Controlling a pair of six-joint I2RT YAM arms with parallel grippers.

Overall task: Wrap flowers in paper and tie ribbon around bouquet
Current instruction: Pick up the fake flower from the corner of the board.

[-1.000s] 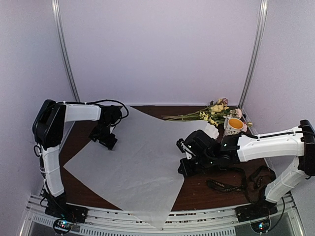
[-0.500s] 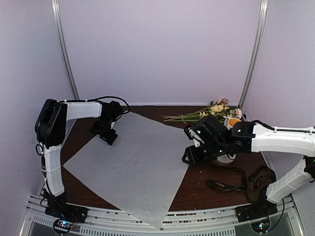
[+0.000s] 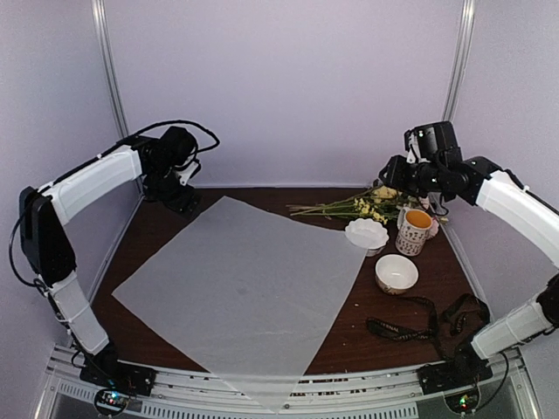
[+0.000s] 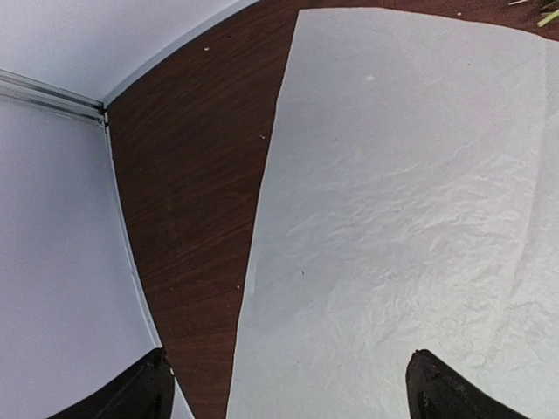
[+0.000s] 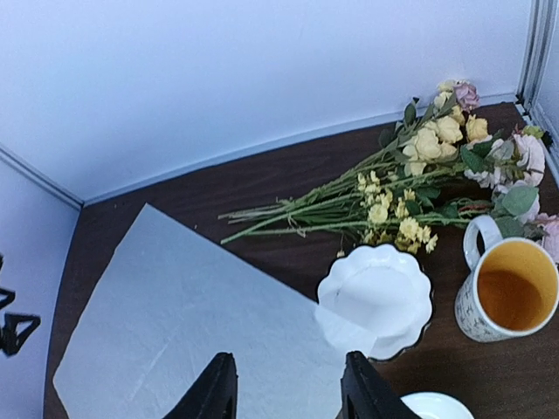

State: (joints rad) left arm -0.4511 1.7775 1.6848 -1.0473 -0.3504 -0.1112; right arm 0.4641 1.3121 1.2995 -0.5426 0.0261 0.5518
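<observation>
- Seeing the long narrow black ribbon (image 3: 397, 331) loose on the dark brown wooden table (image 3: 349, 349), near right, close to my right arm's base and clear of the paper.
- Large thin pale grey-white paper sheet (image 3: 244, 288) lies flat mid-table, turned like a diamond; its near corner reaches past the front edge.
- Plain round white bowl (image 3: 396, 273) sits right of the sheet, apart from it.
- Scalloped white bowl (image 5: 376, 292) is behind that; the sheet's right corner overlaps its rim.
- White patterned mug with an orange inside (image 5: 507, 297) stands just beside the scalloped bowl.
- Bunch of pale yellow and pink flowers on thin green stems (image 5: 410, 196) lies flat far right, unwrapped, stems pointing left, blooms by the mug.
- Left gripper (image 4: 284, 397) hangs above the sheet's far-left edge, fingers spread wide, holding nothing.
- Right gripper (image 5: 288, 388) is raised at far right, fingers parted, nothing between them.
</observation>
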